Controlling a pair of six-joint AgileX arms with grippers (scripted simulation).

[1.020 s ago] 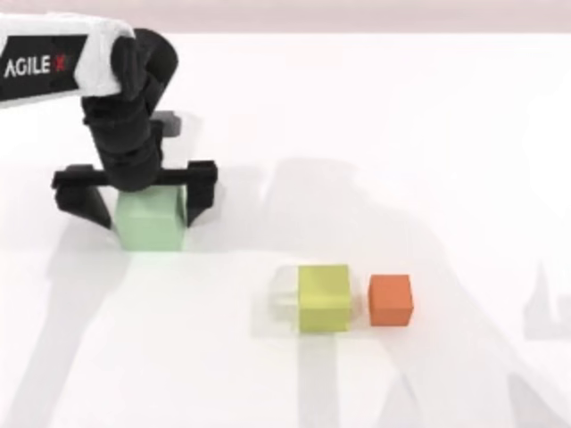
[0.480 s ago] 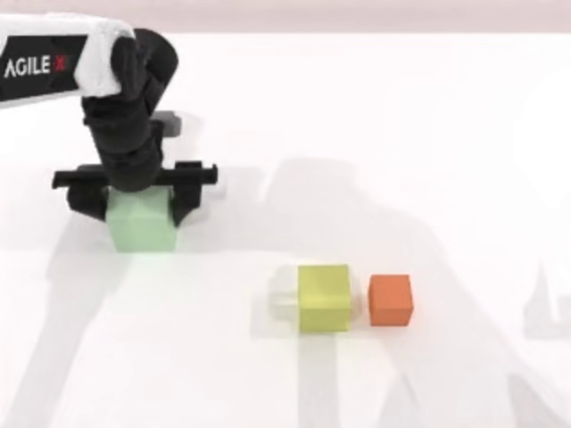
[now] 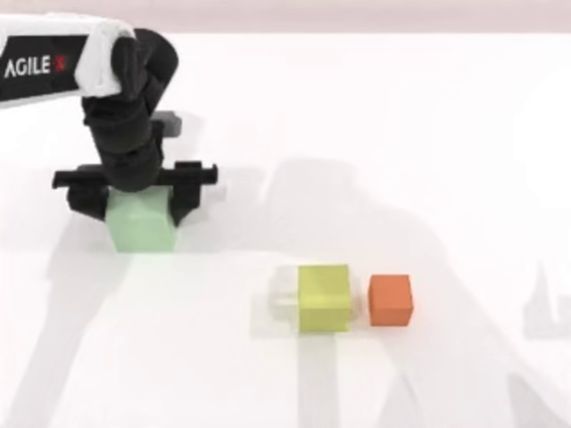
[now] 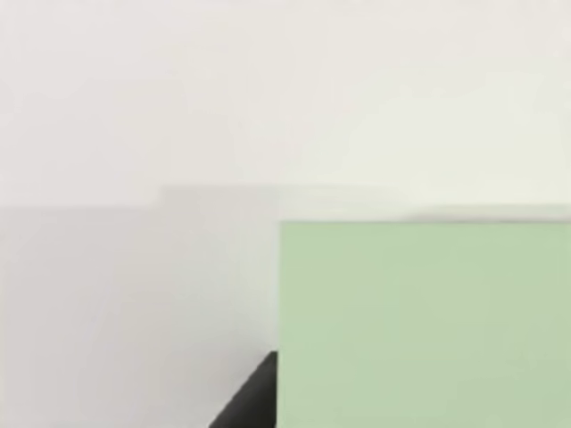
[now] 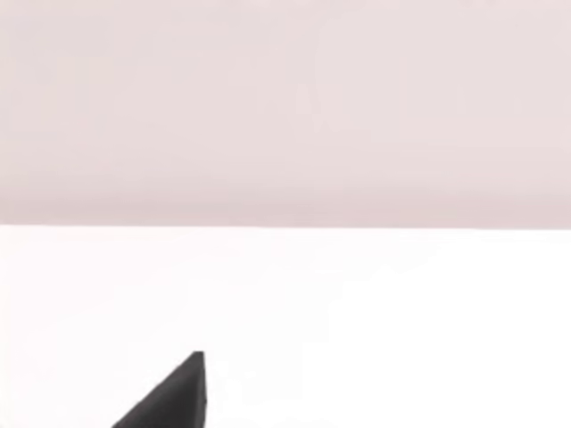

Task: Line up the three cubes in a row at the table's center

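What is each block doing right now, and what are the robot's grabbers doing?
Pale green block: on the table at the left, gripped.
Yellow-green block: resting free near the middle.
Orange block: resting free, just right of the yellow-green one, a small gap between.
Left gripper: jaws shut on the pale green block.
Right gripper: only a dark tip shows, away from the blocks.

The large cube (image 3: 141,223) sits well left of the medium cube (image 3: 324,298) and small cube (image 3: 391,300).

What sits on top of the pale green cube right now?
The left gripper straddles the pale green cube, its fingers against two opposite sides. The arm's wrist covers the cube's rear top, so contact there can't be seen.
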